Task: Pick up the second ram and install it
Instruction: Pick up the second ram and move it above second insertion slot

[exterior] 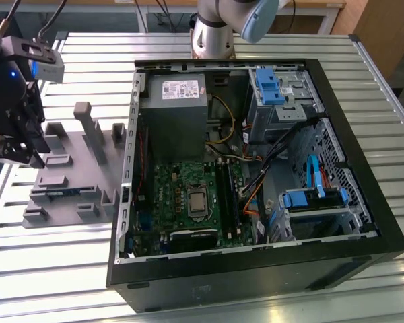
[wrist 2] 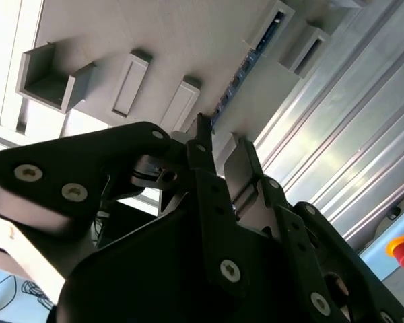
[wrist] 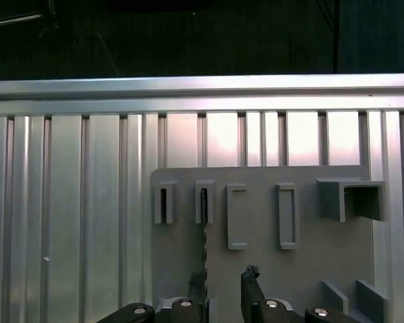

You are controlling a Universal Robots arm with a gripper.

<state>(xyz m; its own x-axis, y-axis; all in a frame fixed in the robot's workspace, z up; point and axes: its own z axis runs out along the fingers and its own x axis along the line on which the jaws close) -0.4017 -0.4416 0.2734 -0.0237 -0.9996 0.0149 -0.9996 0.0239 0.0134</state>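
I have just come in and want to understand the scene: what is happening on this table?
A robot arm's gripper hovers over the grey fixture tray, which lies beside an open computer case. Its fingers are open and hold nothing. The second ram stands on edge in the tray, close to one finger, and is not yet gripped.

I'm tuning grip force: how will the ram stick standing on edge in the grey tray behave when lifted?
The second ram looks thin and flat, so it is probably light and stiff, yet fragile under a hard squeeze. It stands on edge in slots of the grey tray, so a sideways push might tilt or jam it. The open pincer is close by.
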